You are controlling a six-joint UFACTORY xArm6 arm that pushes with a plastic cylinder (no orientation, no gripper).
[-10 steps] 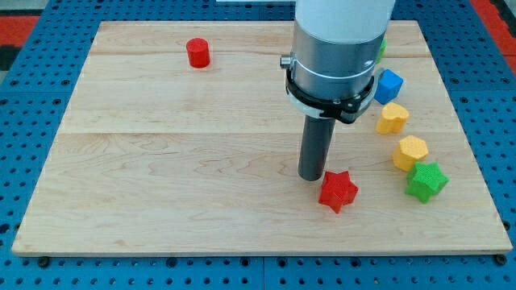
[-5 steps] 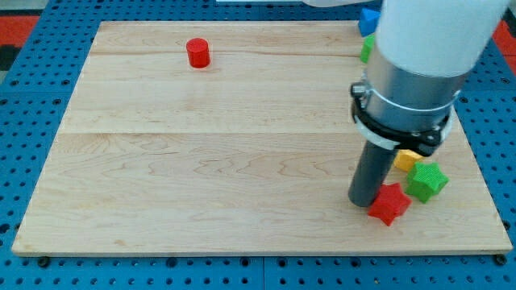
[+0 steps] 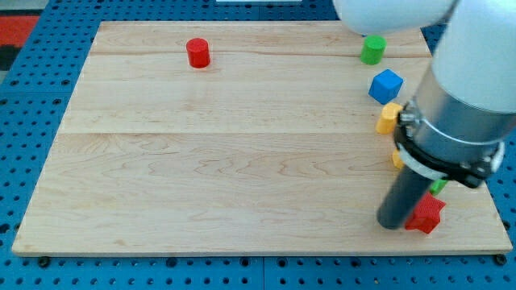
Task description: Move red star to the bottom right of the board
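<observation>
The red star [image 3: 426, 215] lies near the board's bottom right corner, partly hidden by my rod. My tip [image 3: 395, 224] rests on the board right against the star's left side. The arm's body covers much of the view's right side above the star.
A red cylinder [image 3: 197, 53] stands at the top left. A green cylinder [image 3: 372, 49] and a blue cube [image 3: 386, 85] sit at the top right. A yellow block [image 3: 388, 118] and slivers of an orange block [image 3: 397, 158] and a green block [image 3: 439, 186] show beside the arm.
My tip has slid right and slightly down, pushing the red star from the board's lower middle right toward the bottom right corner. The other blocks have not moved.
</observation>
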